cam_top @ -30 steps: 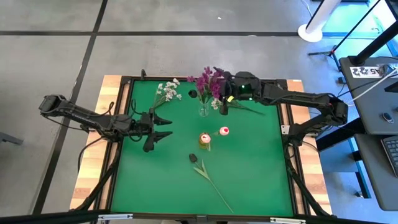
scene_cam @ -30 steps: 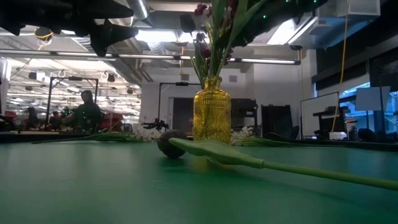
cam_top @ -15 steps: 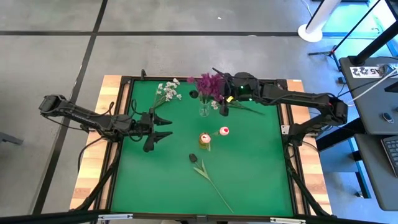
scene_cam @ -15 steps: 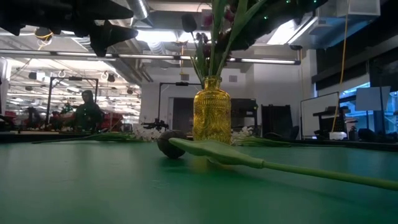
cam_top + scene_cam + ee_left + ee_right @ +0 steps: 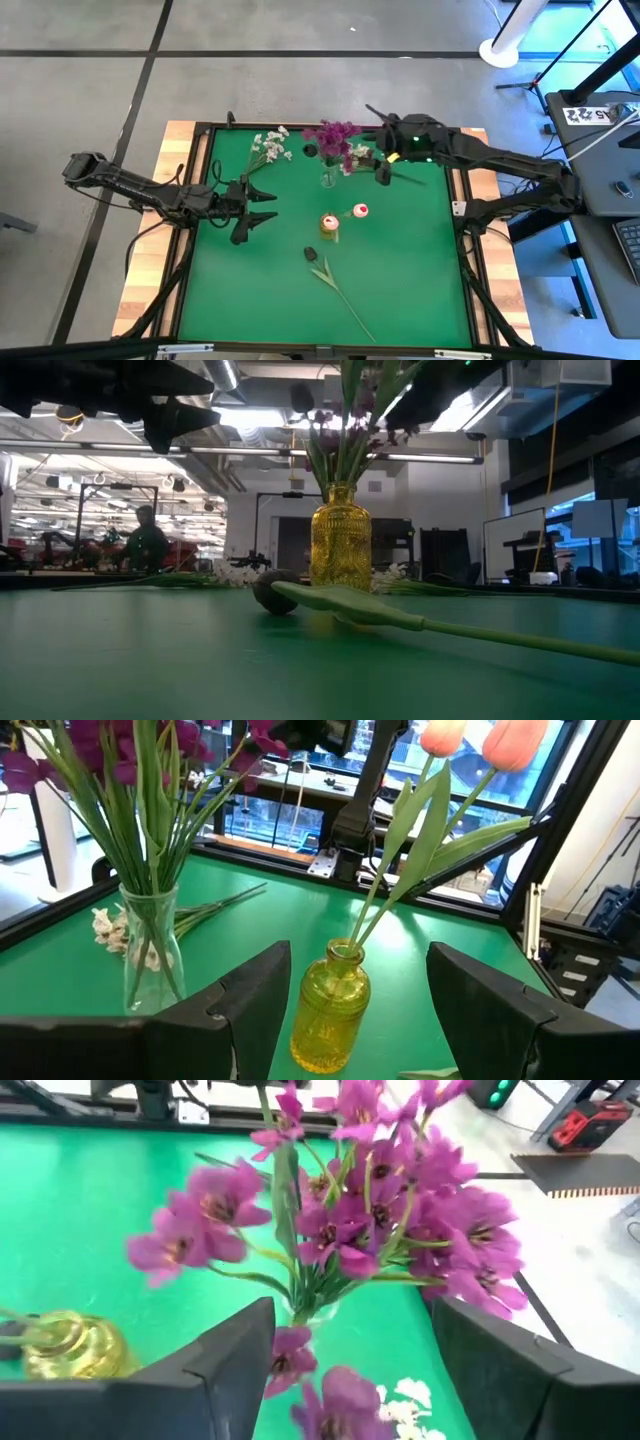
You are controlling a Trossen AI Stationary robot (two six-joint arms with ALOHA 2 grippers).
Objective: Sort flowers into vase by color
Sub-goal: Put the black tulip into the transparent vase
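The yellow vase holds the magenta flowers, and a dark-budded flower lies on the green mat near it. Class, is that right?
Not quite. In the left wrist view the yellow vase holds pale pink tulips; the magenta flowers stand in the clear glass vase. The dark-budded flower does lie on the green mat.

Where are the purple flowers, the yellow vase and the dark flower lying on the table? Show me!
purple flowers (image 5: 400, 1230): right wrist view, on the cluster of magenta blossoms.
yellow vase (image 5: 330, 1015): left wrist view, on its glass belly.
dark flower (image 5: 311, 255): high view, on its dark bud, where it lies on the green table.

Two dark jointed arms, black cabling
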